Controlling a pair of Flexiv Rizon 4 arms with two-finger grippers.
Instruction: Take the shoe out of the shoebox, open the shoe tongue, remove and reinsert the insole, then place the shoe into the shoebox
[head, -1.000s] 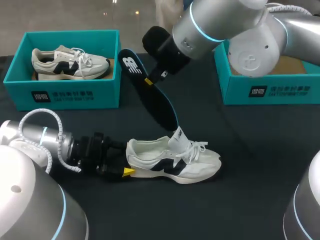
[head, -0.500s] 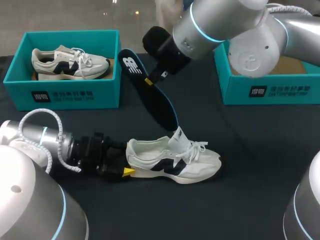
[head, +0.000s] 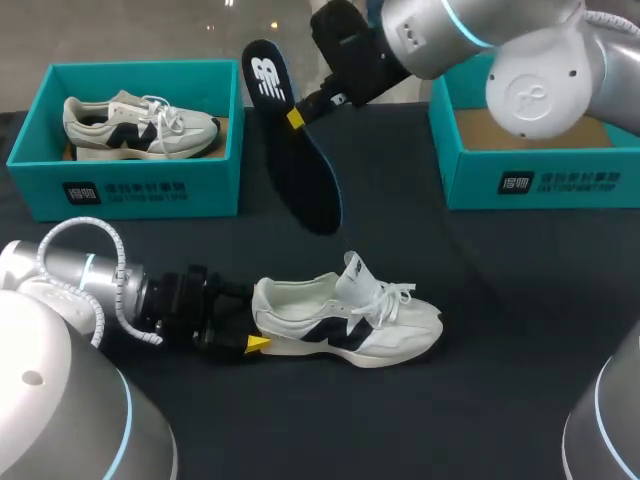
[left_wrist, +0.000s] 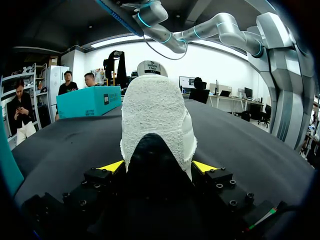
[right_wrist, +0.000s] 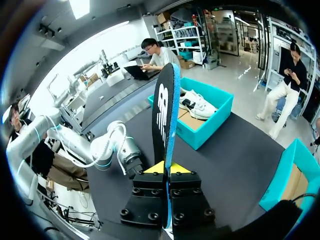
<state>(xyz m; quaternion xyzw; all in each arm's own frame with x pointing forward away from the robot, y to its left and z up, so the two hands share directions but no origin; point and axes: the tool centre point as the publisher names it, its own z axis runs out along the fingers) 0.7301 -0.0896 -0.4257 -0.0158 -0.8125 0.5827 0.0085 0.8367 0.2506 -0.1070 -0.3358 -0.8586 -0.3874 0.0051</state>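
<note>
Head view: the white shoe lies on its sole in the lower middle of the dark table, toe pointing right, tongue standing up. The left gripper comes in from the lower left and is clamped on the heel. At top centre, the right gripper pinches the dark insole, which hangs in the air, slanting down toward the shoe but clear of it. A second shoe sits in the left shoebox at upper left, and the right shoebox is at upper right.

Left wrist view: both yellow tips press the shoe's heel, one from each side.

Right wrist view: the insole stands on edge, gripped between the two fingers and reaching out ahead of them.
</note>
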